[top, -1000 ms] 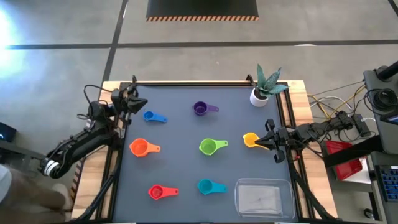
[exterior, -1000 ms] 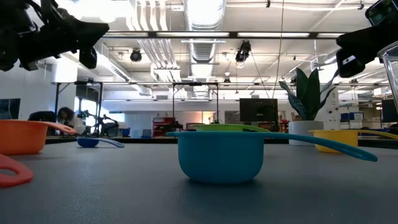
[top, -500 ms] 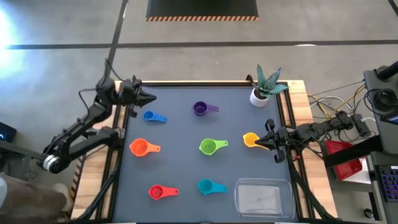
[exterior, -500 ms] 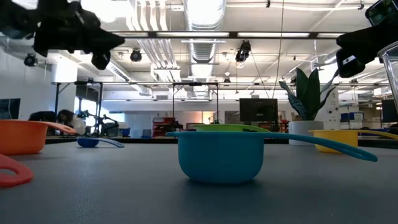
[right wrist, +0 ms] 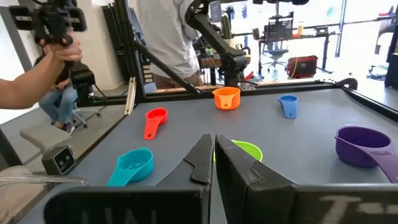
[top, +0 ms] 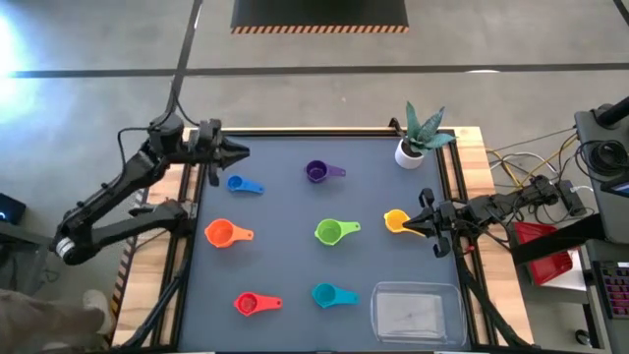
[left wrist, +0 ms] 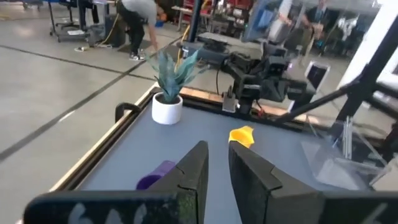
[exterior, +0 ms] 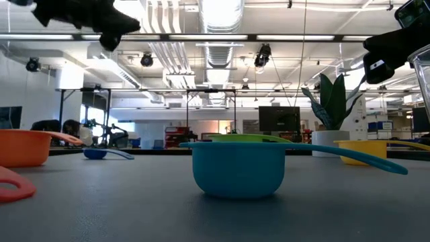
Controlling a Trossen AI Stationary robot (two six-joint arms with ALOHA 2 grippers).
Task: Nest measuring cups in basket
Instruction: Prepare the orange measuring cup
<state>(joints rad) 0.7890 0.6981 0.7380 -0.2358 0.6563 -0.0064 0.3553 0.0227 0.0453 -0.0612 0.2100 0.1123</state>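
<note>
**Seven cups spread out, basket at the near right corner**

My left gripper (top: 236, 152) hangs above the far left edge of the table (top: 285, 265), over the blue cup (top: 236, 183), fingers parted by a narrow slit and holding nothing. My right gripper (top: 418, 224) sits at the right edge, fingers pressed together and empty, just beside the yellow cup (top: 395, 220).

The purple cup (top: 316, 172), green cup (top: 328, 232), orange cup (top: 219, 233), red cup (top: 247, 304) and teal cup (top: 324, 294) lie well apart, with open lanes between them. The basket (top: 417, 313) is empty (the plant pot (top: 409, 152) occupies the far right corner).
</note>
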